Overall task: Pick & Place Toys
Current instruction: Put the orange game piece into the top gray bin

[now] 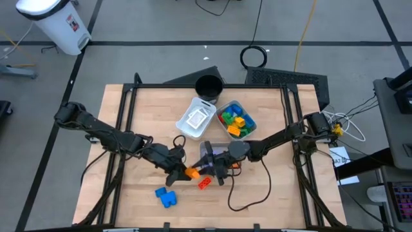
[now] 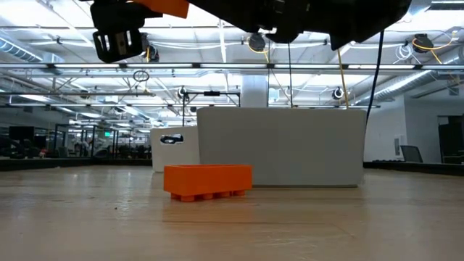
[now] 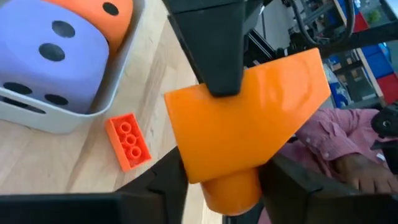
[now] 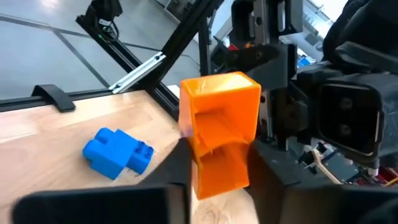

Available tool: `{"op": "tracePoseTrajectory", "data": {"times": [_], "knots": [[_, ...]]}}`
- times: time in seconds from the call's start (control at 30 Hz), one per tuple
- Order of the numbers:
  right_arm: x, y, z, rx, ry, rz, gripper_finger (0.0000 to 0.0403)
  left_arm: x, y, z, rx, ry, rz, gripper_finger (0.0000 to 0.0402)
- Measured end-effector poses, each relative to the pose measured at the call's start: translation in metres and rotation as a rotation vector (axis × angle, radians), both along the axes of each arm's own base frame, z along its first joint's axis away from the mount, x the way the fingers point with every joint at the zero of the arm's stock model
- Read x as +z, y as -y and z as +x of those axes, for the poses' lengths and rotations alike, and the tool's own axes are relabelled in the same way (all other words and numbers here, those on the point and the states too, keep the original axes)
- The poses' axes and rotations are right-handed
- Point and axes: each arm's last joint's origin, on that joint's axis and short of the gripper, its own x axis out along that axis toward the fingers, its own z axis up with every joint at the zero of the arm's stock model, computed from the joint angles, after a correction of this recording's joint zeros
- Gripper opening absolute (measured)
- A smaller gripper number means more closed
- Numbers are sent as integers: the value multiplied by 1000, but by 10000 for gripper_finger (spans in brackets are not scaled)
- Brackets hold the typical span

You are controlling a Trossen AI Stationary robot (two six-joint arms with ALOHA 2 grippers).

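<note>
Gripping one orange block [image 1: 192, 173]: both grippers, left [image 1: 183, 173]; right [image 1: 201, 169].

Wooden table [image 1: 129, 193]; trays [image 1: 196, 119], cup [image 1: 208, 86], blocks [image 1: 167, 196].

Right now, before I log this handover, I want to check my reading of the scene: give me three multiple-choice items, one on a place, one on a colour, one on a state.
1. Where is the blue block?
A) in a tray
B) on the bare table
C) in the black cup

2. What colour is the held block between the two tools?
A) green
B) orange
C) purple

3. The held block is:
A) lying on the table
B) inside a tray
C) lifted off the table

Answers:
1 B, it lies on bare wood in the high view.
2 B, both wrist views show it orange.
3 C, the left tool and the right tool both grip it, and the low view shows it raised.
</note>
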Motion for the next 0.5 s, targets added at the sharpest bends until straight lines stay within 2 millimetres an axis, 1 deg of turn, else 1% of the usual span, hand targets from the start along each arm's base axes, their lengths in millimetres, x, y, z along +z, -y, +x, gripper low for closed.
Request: {"op": "tracePoseTrajectory", "data": {"times": [0.1,0.23,0.37,0.5], "knots": [[-2,0,0,18,-20,-4,51,1,0,0,5,9,7,221],[-4,-1,0,17,-38,-8,42,2,-1,1,15,22,12,279],[-3,1,-3,15,-91,-10,40,2,-5,2,-47,28,14,316],[5,4,-13,-40,-228,28,39,2,-6,2,-69,20,2,340]]}}
